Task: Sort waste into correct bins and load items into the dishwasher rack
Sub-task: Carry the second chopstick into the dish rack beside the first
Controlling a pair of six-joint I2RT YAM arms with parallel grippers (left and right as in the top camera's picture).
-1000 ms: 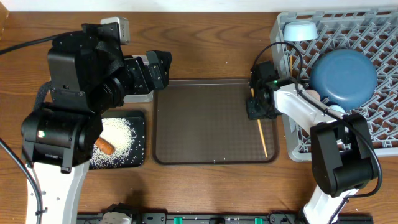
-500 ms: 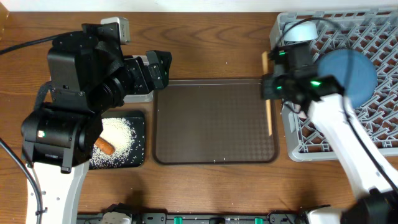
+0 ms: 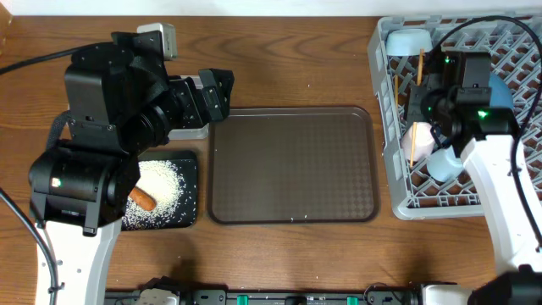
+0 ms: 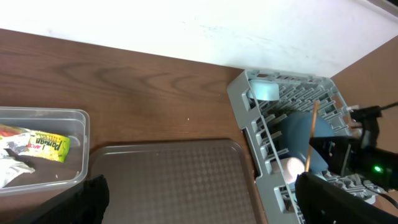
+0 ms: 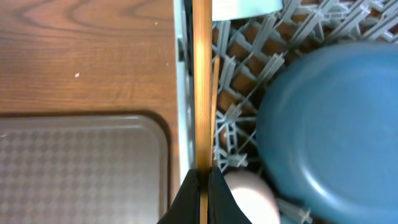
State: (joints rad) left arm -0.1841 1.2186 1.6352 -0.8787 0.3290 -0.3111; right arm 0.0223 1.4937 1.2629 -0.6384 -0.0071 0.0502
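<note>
My right gripper (image 3: 430, 106) (image 5: 202, 186) is shut on a thin wooden chopstick (image 3: 417, 102) (image 5: 202, 81) and holds it over the left part of the grey dishwasher rack (image 3: 383, 127) (image 5: 249, 50). A second thin stick (image 5: 216, 93) lies in the rack beside it. The rack also holds the big dark-blue bowl (image 3: 501, 91) (image 5: 329, 118), the small light-blue bowl (image 3: 408, 40), a white cup (image 3: 421, 135) (image 5: 249, 190) and a pale-blue cup (image 3: 445, 163). My left gripper (image 3: 216, 93) (image 4: 199, 199) is open and empty above the clear tub (image 4: 78, 121), which holds the foil wrapper (image 4: 43, 142) and tissue (image 4: 12, 165).
The black tray (image 3: 193, 174) at the left holds rice (image 3: 165, 191) and a carrot piece (image 3: 141, 197). The brown serving tray (image 3: 292, 165) lies between it and the rack. The rack also shows in the left wrist view (image 4: 249, 106).
My right gripper has carried the chopstick from the brown tray's right edge up and to the right, over the rack. The left arm has not moved.
</note>
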